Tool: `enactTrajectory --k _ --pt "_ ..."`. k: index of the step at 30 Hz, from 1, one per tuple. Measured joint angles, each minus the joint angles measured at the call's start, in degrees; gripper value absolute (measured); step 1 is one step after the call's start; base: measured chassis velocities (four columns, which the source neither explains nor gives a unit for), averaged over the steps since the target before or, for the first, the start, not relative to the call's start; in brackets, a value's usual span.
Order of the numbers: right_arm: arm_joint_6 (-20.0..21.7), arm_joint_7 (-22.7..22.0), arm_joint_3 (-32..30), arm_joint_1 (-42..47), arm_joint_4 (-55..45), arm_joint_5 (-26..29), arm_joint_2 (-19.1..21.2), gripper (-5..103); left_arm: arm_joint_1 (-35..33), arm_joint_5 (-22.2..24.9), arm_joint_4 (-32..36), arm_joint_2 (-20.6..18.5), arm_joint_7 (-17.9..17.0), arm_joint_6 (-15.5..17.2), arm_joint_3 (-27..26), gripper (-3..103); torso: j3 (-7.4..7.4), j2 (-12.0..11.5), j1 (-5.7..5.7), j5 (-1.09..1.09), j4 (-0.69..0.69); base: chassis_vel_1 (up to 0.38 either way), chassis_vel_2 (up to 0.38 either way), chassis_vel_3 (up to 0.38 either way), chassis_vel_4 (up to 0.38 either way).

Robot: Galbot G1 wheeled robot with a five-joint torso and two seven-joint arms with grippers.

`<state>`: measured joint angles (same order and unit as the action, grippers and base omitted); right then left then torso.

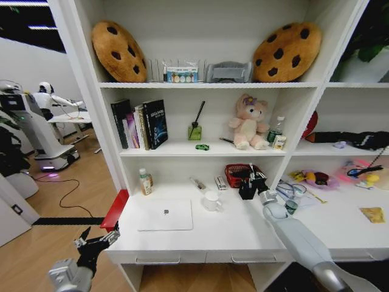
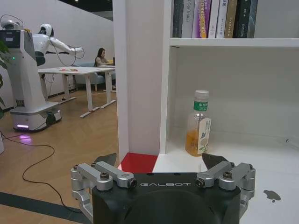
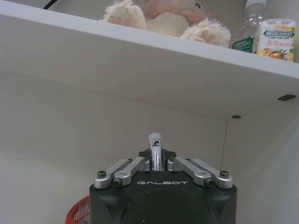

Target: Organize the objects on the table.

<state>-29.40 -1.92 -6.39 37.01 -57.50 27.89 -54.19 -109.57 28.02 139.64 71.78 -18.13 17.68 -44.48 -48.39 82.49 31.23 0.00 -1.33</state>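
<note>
Right end effector [image 3: 156, 161] clamped on what looks like a pen [image 3: 155, 151], its lower part hidden; left end effector [image 2: 161, 161] spread, empty, off worktop's [image 1: 231, 234] left edge.

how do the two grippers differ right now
The left gripper hangs low off the table's left front corner, open and empty; the right gripper reaches over the table toward the red basket, shut on a pen. Both are black with silver linkages.

I count two cookie cushions [image 1: 119, 52], one plush bear [image 1: 248, 122], one laptop [image 1: 165, 215], one white mug [image 1: 212, 201], one bottle with a green neck band, one red basket [image 1: 236, 175].
</note>
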Motion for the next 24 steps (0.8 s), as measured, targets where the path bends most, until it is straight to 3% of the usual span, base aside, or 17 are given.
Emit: enactTrajectory --k 2,4,6,10,12,14,16,18,20,21,22,23,24 --pt "0.3 0.1 0.3 -0.2 0.4 0.0 -0.2 9 0.0 0.0 0.0 0.0 0.0 0.0 0.0 100 0.0 0.0 0.0 0.0 0.0 0.0 0.0 0.0 0.0" --pt "0.4 0.1 0.6 -0.4 0.8 -0.2 -0.4 14 0.0 0.0 0.0 0.0 0.0 0.0 0.0 100 0.0 0.0 0.0 0.0 -0.01 0.0 0.0 0.0 0.0" --pt "0.8 0.1 0.8 -0.7 1.5 -0.6 -1.0 25 0.0 0.0 0.0 0.0 0.0 0.0 0.0 100 0.0 0.0 0.0 0.01 0.0 0.0 0.0 0.0 0.0" --pt "2.2 -0.4 0.8 -0.4 1.0 -0.6 -1.0 35 0.0 0.0 0.0 0.0 0.0 0.0 0.0 100 0.0 0.0 0.0 -0.01 0.0 0.0 0.0 0.0 0.0" --pt "4.5 -1.4 0.9 0.7 -0.8 -0.3 -0.4 46 0.0 0.0 0.0 0.0 0.0 0.0 0.0 100 0.0 0.0 0.0 0.0 -0.01 0.0 0.0 0.0 0.0" --pt "4.5 -1.4 0.8 1.0 -1.0 -0.2 -0.3 46 0.0 0.0 0.0 0.0 0.0 0.0 0.0 100 0.0 0.0 0.0 0.0 0.0 0.0 0.0 0.0 0.0" --pt "5.4 -1.1 -0.1 2.3 -2.9 1.0 0.3 63 0.0 0.0 0.0 0.0 0.0 0.0 0.0 100 0.0 0.0 0.0 0.01 0.0 0.0 0.0 0.0 0.0" --pt "6.3 -0.8 -0.7 3.3 -4.9 1.9 0.7 68 0.0 0.0 0.0 0.0 0.0 0.0 0.0 100 0.0 0.0 0.0 0.01 0.0 0.0 0.0 0.0 0.0" --pt "8.5 -0.7 -1.9 5.2 -8.7 3.7 1.6 74 0.0 0.0 0.0 0.0 0.0 0.0 0.0 100 0.0 0.0 0.0 0.0 0.01 0.0 0.0 0.0 0.0" --pt "11.4 -0.8 -2.9 7.3 -12.4 5.5 2.4 79 0.0 0.0 0.0 0.0 0.0 0.0 0.0 100 0.0 0.0 0.0 -0.01 0.01 0.0 0.0 0.0 0.0" --pt "17.1 -1.7 -4.4 11.1 -19.3 9.8 4.2 85 0.0 0.0 0.0 0.0 0.1 0.0 0.0 100 0.0 0.0 0.0 0.03 -0.01 0.0 0.0 0.0 0.0" --pt "17.1 -1.7 -4.4 11.1 -19.3 9.8 4.2 85 0.0 0.0 0.0 0.0 0.1 0.0 0.0 100 0.0 0.0 0.0 0.03 -0.01 0.0 0.0 0.0 0.0" --pt "22.8 -4.9 -6.6 15.5 -27.3 14.6 6.6 89 0.0 0.0 0.0 0.0 0.0 0.0 0.0 100 0.0 0.0 0.0 0.02 -0.02 0.0 0.0 0.0 0.0"
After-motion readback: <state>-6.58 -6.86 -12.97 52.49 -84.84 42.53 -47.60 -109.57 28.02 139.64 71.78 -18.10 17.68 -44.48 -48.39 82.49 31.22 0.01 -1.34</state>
